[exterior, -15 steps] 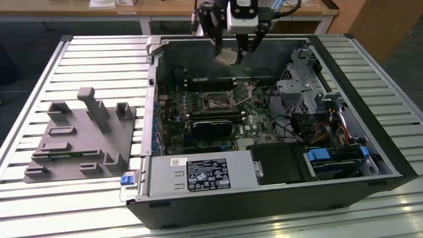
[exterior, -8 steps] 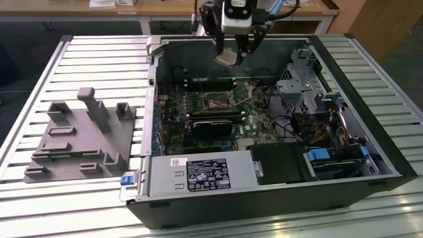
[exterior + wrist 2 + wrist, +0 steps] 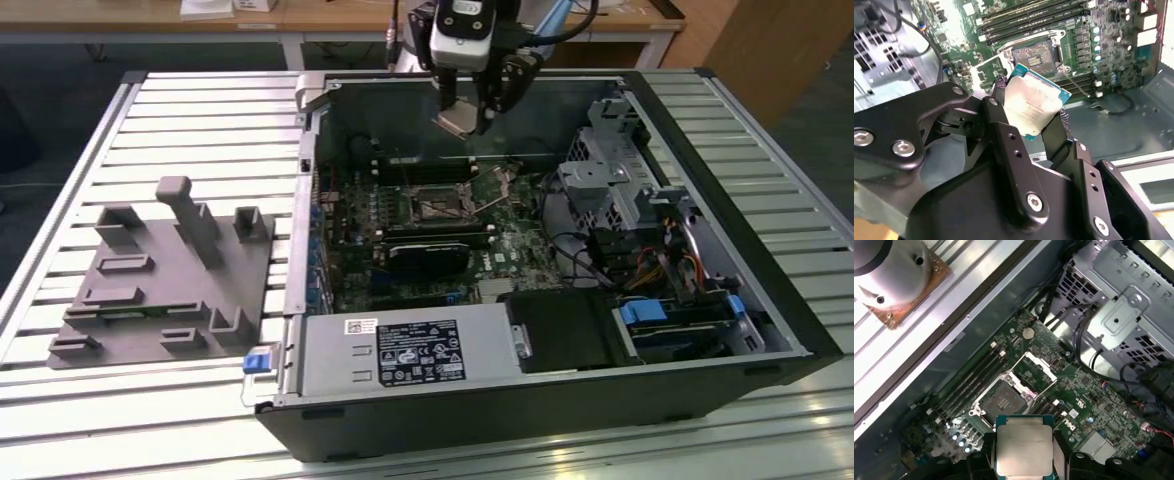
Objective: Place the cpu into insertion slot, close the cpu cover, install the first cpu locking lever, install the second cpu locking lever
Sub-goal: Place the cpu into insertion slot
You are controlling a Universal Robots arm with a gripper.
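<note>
Silvery cpu (image 3: 1024, 445) aloft, cpu cover (image 3: 1036, 372) open

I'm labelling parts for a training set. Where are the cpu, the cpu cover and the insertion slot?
cpu (image 3: 1024, 446): first wrist view, middle of its metal top.
cpu cover (image 3: 1044, 366): first wrist view, one side of its open frame.
insertion slot (image 3: 1002, 402): first wrist view, middle of the open socket.
</note>
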